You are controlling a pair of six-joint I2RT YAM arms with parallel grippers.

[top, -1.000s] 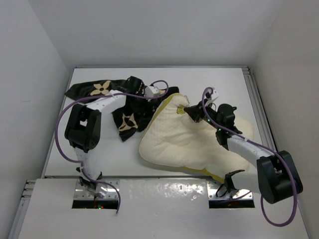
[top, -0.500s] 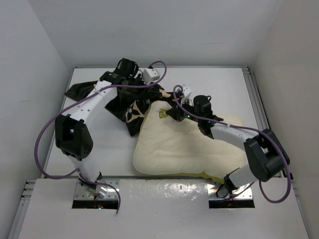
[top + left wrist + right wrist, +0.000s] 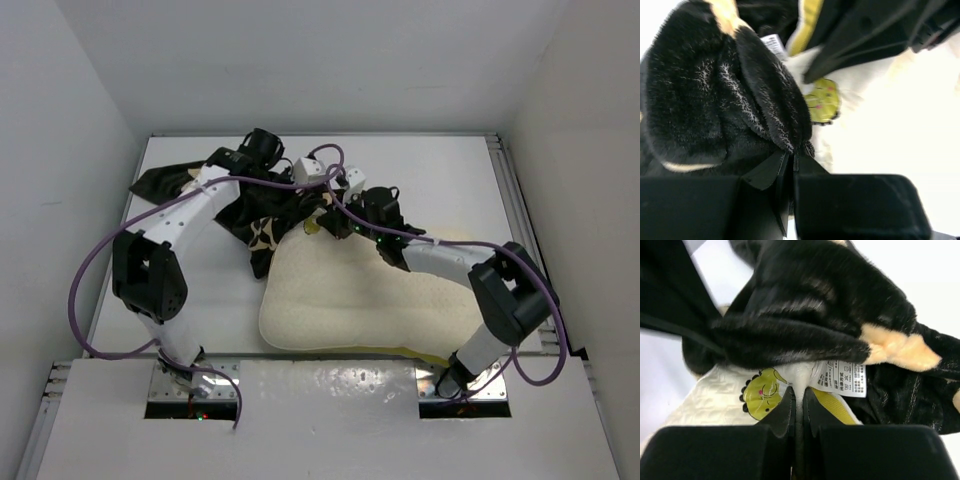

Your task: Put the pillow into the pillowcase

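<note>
Insertion at an early stage, seen from above and from both wrists. Large cream-yellow rectangular pillow (image 3: pixel 370 300) with a dimpled surface lies flat on the white tabletop (image 3: pixel 200 300) in front of the right arm, almost all of it uncovered. Black plush pillowcase (image 3: pixel 262 232) printed with tan flower motifs lies bunched toward the far left, with one end trailing away to the left. It touches the pillow only at the pillow's far-left corner, where the two arms meet.

Left gripper (image 3: pixel 792 155): jaws pressed together on a fold of the pillowcase's plush edge, which it holds up just beside the pillow corner. Right gripper (image 3: pixel 799 395): jaws closed tight on the seam of that corner, between the small round yellow-green logo (image 3: pixel 761 392) and the white printed tag (image 3: pixel 842 377).

In the right wrist view the black plush drapes over the corner directly above the logo and tag. Whether the corner has actually entered the opening or merely sits under a flap cannot be told.

Judged progress: both grasps are in place and the corner has been brought to the mouth of the case, but nothing more. Left to do: open the mouth around the corner, draw the case down the full length of the pillow, and seat the other three corners.
</note>
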